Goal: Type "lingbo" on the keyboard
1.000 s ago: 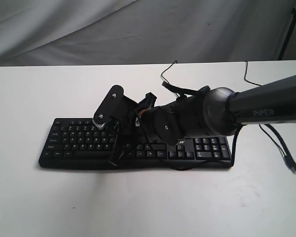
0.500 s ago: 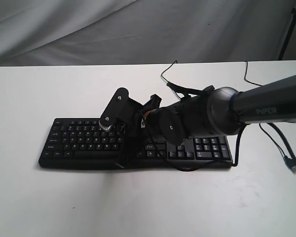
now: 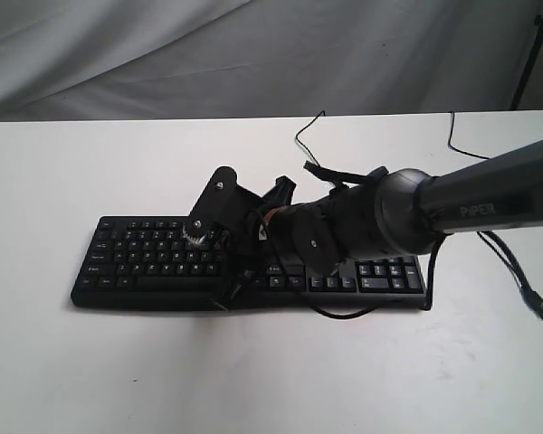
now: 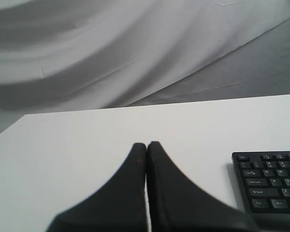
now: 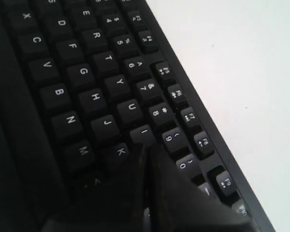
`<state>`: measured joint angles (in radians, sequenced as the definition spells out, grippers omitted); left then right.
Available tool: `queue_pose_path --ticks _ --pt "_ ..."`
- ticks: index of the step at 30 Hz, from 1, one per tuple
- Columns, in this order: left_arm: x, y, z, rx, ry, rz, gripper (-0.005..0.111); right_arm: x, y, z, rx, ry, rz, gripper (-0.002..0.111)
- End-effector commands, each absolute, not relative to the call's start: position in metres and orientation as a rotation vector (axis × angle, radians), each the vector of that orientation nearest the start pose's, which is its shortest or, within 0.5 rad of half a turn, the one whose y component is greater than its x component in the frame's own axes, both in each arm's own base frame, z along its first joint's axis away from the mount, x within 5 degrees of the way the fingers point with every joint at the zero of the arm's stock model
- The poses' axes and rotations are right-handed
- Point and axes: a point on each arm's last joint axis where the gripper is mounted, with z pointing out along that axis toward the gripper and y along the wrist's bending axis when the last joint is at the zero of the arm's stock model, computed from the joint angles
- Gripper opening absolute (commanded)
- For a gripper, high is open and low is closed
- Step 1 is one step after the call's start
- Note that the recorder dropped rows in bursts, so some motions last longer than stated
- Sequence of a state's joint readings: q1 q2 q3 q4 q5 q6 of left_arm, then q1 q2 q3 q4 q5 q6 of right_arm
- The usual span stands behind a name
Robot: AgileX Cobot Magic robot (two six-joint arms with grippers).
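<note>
The black keyboard (image 3: 145,262) lies across the middle of the white table. My right arm reaches over it from the right, and its gripper (image 3: 233,289) points down over the letter keys. In the right wrist view the right gripper (image 5: 147,149) is shut with nothing in it, its tips at the near edge of the I key (image 5: 144,131), between K and 9. Whether they press the key I cannot tell. In the left wrist view my left gripper (image 4: 146,144) is shut and empty over bare table beside the keyboard's (image 4: 273,186) end. The left arm does not show in the exterior view.
Thin black cables (image 3: 309,136) run from the table's far edge toward the keyboard and the arm. Another cable (image 3: 525,294) trails off at the right. Grey cloth (image 3: 253,54) hangs behind the table, with a dark stand leg (image 3: 530,50) at the far right.
My right gripper and wrist have shifted a little to the right along the keyboard and dropped slightly. The keyboard has stayed in place.
</note>
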<state>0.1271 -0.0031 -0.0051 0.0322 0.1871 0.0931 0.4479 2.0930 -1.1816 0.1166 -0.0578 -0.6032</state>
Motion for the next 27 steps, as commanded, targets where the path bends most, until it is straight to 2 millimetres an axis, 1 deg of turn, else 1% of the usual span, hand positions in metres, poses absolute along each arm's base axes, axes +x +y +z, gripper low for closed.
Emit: queue_pose_path --ticks 1,13,27 --pt "0.0556 0.0074 0.1966 -0.006 1.67 0.19 0.001 0.3857 0.1808 0.1131 -1.058 2.083 -0.04 0.0" --pt "0.0556 0.0074 0.1966 -0.006 1.67 0.19 0.001 0.3873 0.1762 0.112 -1.058 2.094 -0.047 0.0" --pt "0.0556 0.0074 0.1966 -0.006 1.67 0.19 0.001 0.3853 0.1772 0.1106 -1.072 2.11 -0.042 0.0"
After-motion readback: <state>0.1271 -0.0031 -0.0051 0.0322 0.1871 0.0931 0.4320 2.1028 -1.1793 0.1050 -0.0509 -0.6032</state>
